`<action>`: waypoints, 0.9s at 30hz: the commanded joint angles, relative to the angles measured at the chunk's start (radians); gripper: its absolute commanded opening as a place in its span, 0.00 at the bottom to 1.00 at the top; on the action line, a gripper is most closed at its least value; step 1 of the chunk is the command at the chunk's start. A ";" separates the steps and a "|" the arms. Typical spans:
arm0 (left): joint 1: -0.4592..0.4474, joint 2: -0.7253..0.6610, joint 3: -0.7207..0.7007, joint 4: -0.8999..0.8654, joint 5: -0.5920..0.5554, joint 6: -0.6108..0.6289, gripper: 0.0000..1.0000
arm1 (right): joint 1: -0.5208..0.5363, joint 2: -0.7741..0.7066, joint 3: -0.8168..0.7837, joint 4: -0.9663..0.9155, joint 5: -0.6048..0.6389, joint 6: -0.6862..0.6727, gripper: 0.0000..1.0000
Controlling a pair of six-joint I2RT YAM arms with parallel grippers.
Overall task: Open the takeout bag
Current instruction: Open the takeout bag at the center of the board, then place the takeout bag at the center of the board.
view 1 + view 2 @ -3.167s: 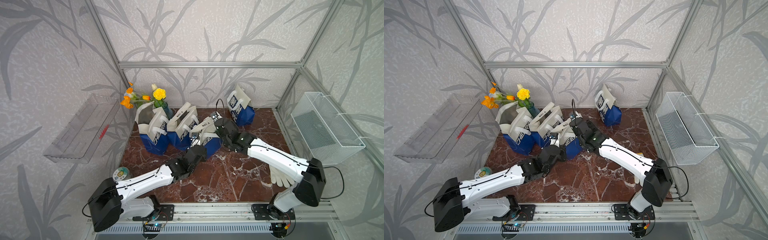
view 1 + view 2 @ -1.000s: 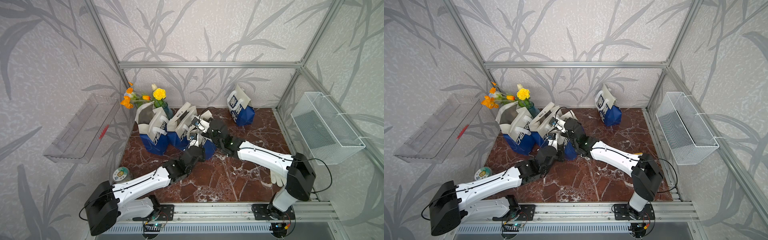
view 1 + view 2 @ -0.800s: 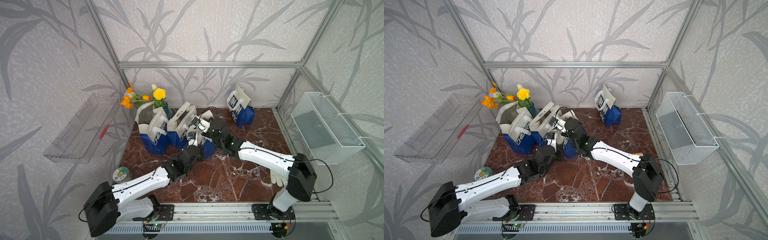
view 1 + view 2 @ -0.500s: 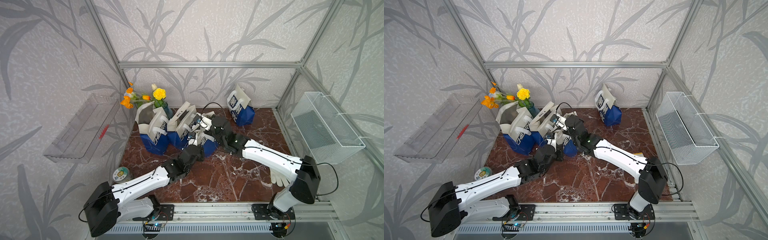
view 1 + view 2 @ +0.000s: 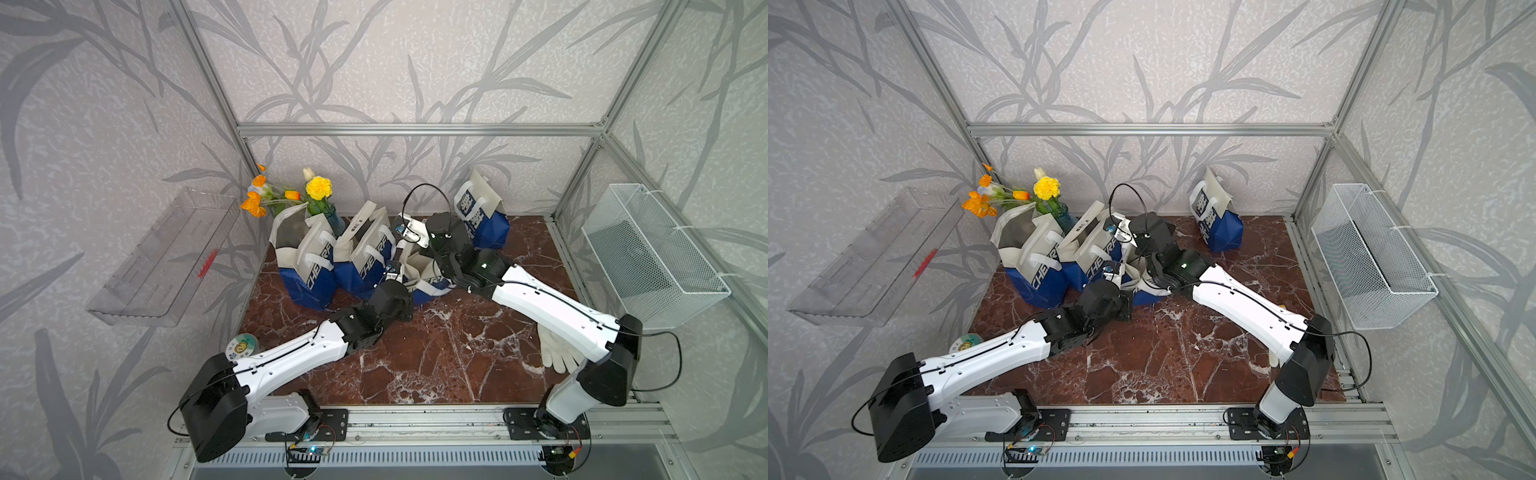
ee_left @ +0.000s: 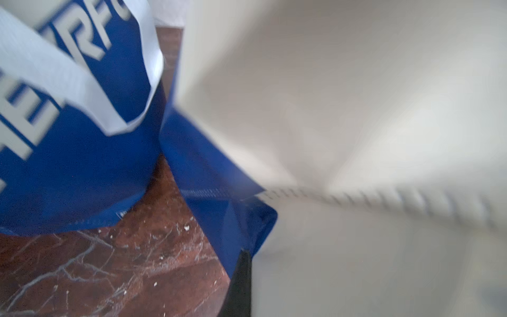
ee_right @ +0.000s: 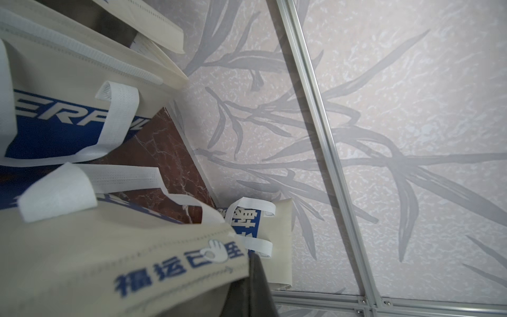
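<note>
The takeout bag (image 5: 426,277) sits near the middle of both top views, third along in a row of blue-and-cream bags on the marble tabletop (image 5: 436,357). It is slumped lower than its two neighbours.

Working from the left of the frame, I see a clear plastic shelf (image 5: 166,257) on the side wall, with a small round tin (image 5: 242,347) below it at the table's edge. Next comes a vase of yellow and orange flowers (image 5: 318,189) in the back corner. Two open bags (image 5: 307,257) (image 5: 365,253) stand side by side in front of it.

My left claw (image 5: 399,280) comes in from the lower left and meets the near side of the takeout bag. It is clenched. In the left wrist view its dark fingertip (image 6: 240,282) lies against the bag's blue and cream cloth (image 6: 219,175), which is blurred right up at the lens, so I read that as a grip on the bag.

My right claw (image 5: 436,266) reaches down onto the bag from the right. It is also clenched, and in the right wrist view the printed cream flap (image 7: 164,263) runs straight into the finger (image 7: 252,288).

Further right, a fourth bag (image 5: 478,216) leans at the back wall, well apart from the row. A white glove (image 5: 557,357) lies under the right arm, and a wire basket (image 5: 652,253) hangs on the right wall.
</note>
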 commanded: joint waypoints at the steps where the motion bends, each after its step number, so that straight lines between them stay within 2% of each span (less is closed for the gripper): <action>1: 0.003 0.024 0.006 -0.164 0.048 0.018 0.00 | -0.014 -0.001 0.095 -0.012 0.056 -0.029 0.00; 5: 0.004 0.003 0.002 -0.173 0.036 0.011 0.00 | -0.016 0.018 0.181 -0.168 0.009 0.063 0.00; 9: 0.004 -0.031 0.000 -0.130 -0.004 -0.005 0.00 | -0.017 -0.009 0.192 -0.295 -0.116 0.220 0.39; 12: 0.004 -0.036 0.004 -0.068 -0.024 -0.018 0.00 | -0.017 -0.063 0.137 -0.309 -0.201 0.325 0.54; 16: 0.006 -0.004 0.037 0.008 -0.059 -0.034 0.00 | -0.016 -0.155 0.030 -0.277 -0.227 0.414 0.58; 27: 0.049 0.244 0.187 0.285 -0.211 -0.079 0.00 | -0.023 -0.377 -0.287 -0.152 -0.077 0.516 0.59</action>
